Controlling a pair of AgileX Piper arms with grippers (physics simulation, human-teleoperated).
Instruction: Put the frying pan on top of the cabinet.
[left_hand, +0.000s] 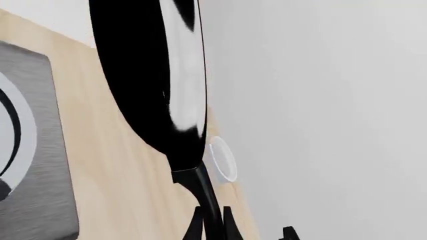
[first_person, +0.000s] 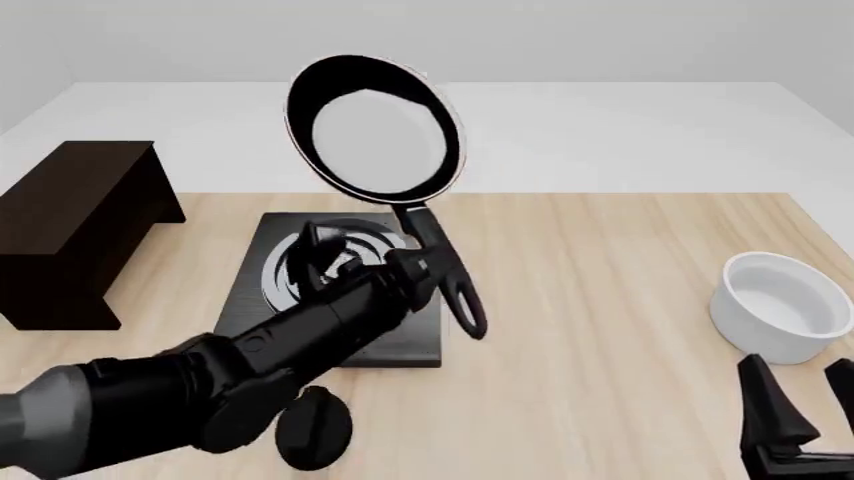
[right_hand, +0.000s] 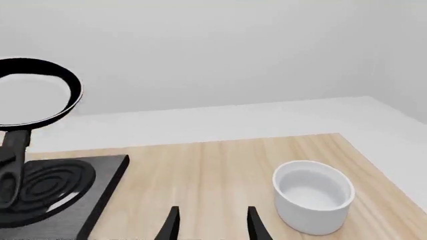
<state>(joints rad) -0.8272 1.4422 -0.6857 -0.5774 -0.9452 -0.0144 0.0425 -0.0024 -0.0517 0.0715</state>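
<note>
My left hand (first_person: 424, 262) is closed on the handle of the pan (first_person: 374, 128) and holds it in the air above the stove plate (first_person: 254, 300). In the front view the pan is tilted, with its pale inside turned toward the camera and the handle pointing down to my hand. The cabinet (first_person: 74, 225) stands on the worktop (first_person: 614, 300) to the left of the stove plate, apart from it, and its flat top is bare.

I judge the step now is to carry the pan to the left, over the cabinet. To do it well, I would keep the pan high enough that its lower rim passes over the near edge of the cabinet, and I would turn the wrist so the bottom becomes level before I lower it. The grip is close to the pan's body, but the heavy round part can still swing; I think slow moves are safer. I would open the hand only when the bottom lies flat on the top.

My right hand (right_hand: 211, 222) waits with its fingers apart, holding nothing, near the bowl (first_person: 781, 303).
</note>
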